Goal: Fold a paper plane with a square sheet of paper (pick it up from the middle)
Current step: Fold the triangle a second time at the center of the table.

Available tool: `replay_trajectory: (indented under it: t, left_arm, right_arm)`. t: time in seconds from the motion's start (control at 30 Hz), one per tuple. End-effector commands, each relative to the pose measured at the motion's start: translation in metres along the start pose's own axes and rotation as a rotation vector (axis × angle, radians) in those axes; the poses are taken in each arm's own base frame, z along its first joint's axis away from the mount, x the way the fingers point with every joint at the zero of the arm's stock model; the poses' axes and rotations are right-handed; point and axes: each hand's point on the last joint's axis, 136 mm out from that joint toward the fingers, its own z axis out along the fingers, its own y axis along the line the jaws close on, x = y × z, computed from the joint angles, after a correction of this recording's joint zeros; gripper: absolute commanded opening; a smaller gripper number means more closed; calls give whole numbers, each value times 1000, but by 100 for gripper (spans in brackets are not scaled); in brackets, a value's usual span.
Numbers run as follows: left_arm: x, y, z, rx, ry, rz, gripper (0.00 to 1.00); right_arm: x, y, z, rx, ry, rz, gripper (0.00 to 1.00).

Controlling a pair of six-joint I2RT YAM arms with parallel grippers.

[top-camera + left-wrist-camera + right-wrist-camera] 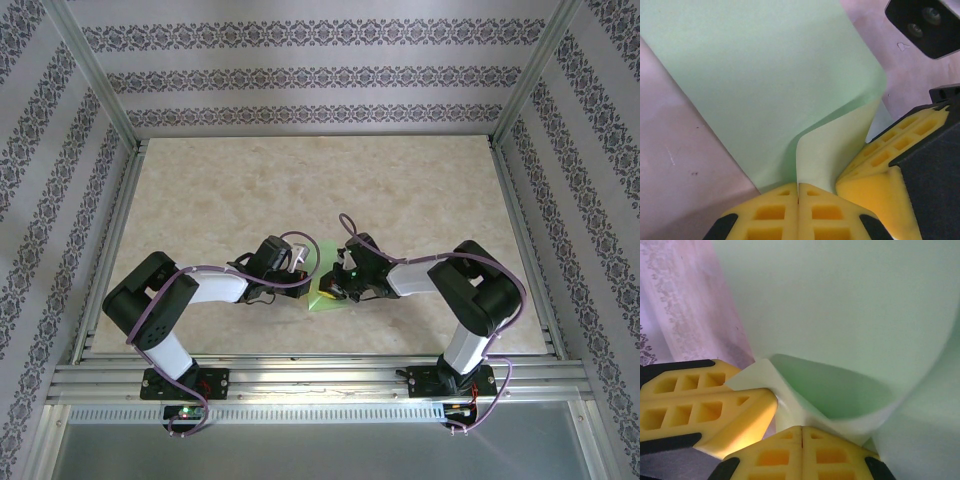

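Left gripper (798, 194) and right gripper (801, 434) both clamping the square sheet of paper (322, 300), curling between them, at the marbled beige table (250, 190) front middle, floral-striped wallpaper walls (300, 75) enclosing

Smooth matt paper sheet (755, 75); left tool (798, 192) pads (775, 215) matt yellow plastic.

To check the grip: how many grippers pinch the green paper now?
2. The left gripper and the right gripper, side by side, each shut on the curled edge of the square sheet of paper.
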Motion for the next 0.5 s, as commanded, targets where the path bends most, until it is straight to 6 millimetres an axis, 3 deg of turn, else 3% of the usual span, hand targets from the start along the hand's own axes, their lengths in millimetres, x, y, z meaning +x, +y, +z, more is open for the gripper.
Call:
replay_trajectory:
  t: [0.0,0.27,0.47]
  left_arm:
    - [12,15,2,-40,44,-12,0]
    - [12,15,2,-43,49,-9,0]
    - [13,15,2,-46,53,-10,0]
  right_arm:
    - [3,-22,4,42,1,49,0]
    - [-16,13,-25,-7,-77,2,0]
    - [-33,-1,-28,47,-115,41,0]
